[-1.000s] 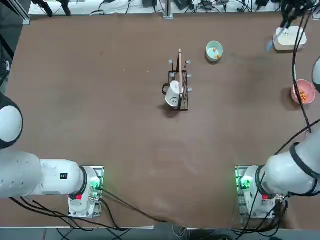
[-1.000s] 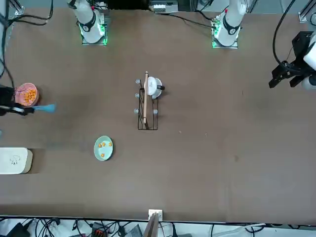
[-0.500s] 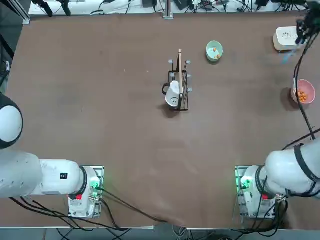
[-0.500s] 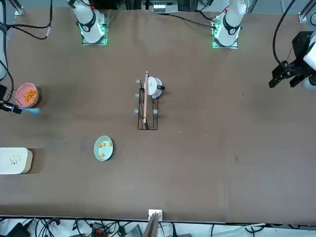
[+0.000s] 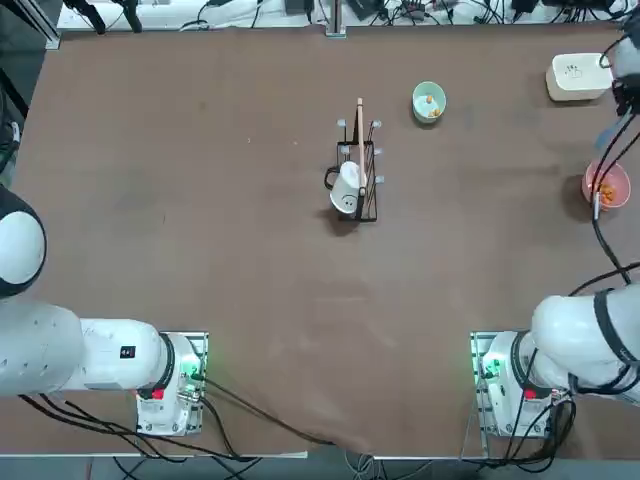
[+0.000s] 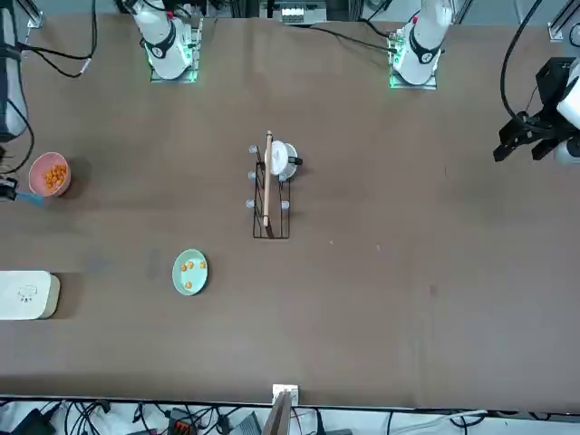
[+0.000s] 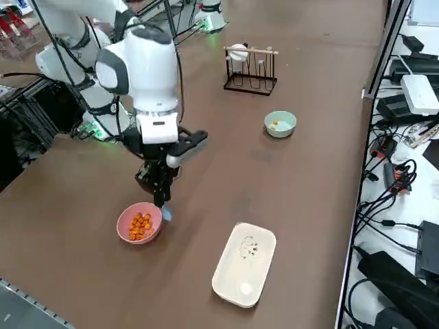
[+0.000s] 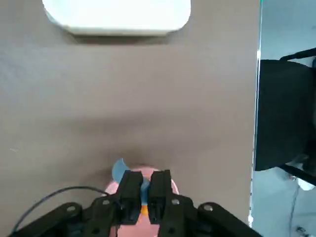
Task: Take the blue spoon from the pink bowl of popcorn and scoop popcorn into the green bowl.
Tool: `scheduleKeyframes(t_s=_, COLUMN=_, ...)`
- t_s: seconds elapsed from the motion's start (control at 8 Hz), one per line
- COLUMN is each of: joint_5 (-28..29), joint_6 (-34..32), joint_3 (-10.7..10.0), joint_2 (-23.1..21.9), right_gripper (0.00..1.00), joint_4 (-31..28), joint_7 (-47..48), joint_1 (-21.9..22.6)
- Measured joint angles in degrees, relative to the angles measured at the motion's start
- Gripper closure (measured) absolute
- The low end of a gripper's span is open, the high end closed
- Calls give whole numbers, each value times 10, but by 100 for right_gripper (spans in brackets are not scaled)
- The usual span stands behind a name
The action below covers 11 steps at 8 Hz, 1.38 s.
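The green bowl (image 5: 429,101) sat far out on the table, holding a few popcorn pieces (image 5: 430,100). At the right edge, the right gripper (image 8: 144,190) hung over the pink bowl (image 7: 139,223), pinching the blue spoon (image 8: 119,169), its scoop just past the rim.

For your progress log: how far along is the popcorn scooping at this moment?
Done: some popcorn already lies in the green bowl. In hand: the right gripper holds the blue spoon at the pink bowl's rim. Left: the orange pile in the pink bowl awaits more scoops.
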Motion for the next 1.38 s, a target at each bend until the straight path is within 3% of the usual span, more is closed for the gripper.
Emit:
scheduleKeyframes(t_s=0.5, joint_5=-147, joint_6=-22, joint_3=8, joint_2=-27, right_gripper=89, joint_4=-56, joint_7=162, joint_1=4)
scheduleKeyframes(t_s=1.25, joint_5=-169, joint_6=6, joint_3=5, joint_2=-39, right_gripper=89, joint_4=-139, joint_7=250, joint_1=-5)
scheduleKeyframes(t_s=1.38, joint_5=-176, joint_6=9, joint_3=5, joint_2=-38, right_gripper=73, joint_4=-142, joint_7=250, joint_1=-7)
